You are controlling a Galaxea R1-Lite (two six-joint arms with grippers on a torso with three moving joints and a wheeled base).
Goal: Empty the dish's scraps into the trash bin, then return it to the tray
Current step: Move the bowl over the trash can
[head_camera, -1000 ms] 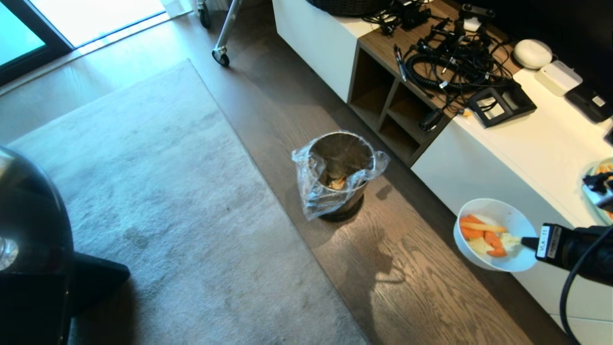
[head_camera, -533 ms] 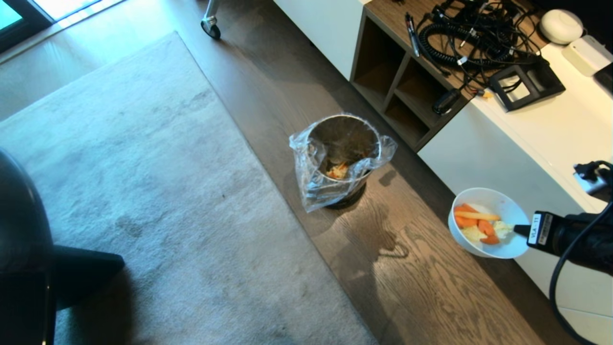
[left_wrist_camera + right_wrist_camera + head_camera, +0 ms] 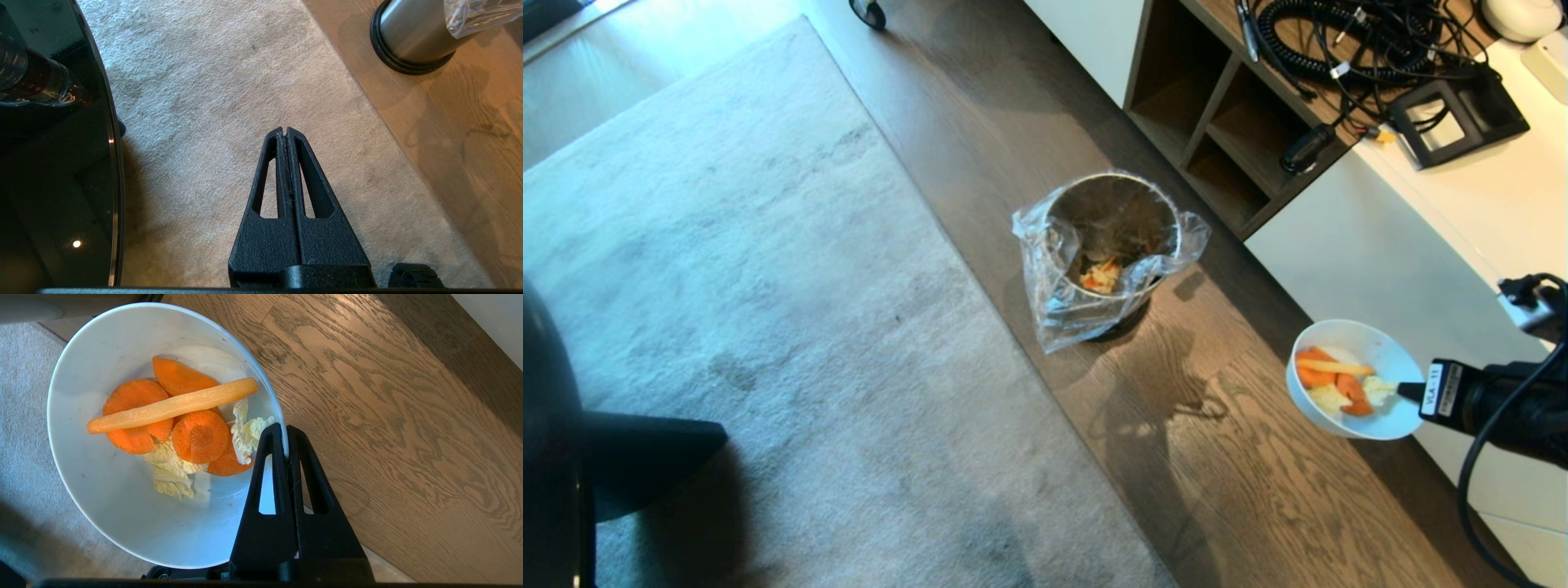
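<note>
Dish of scraps: small white bowl, carried above the wooden floor beside the white cabinet, well apart from the trash bin. Right gripper pinched tight on the bowl's rim, one finger inside and one outside. Carrot slices, a pale strip and cabbage bits all in the bowl, so emptying not yet done; some food already at the bottom of the bagged bin. Left to do, by judgement: reach the bin, tip, return to the tray, none in view. Left gripper closed on nothing, parked over the rug. White label on the right wrist, reading roughly "VLA 11".
</note>
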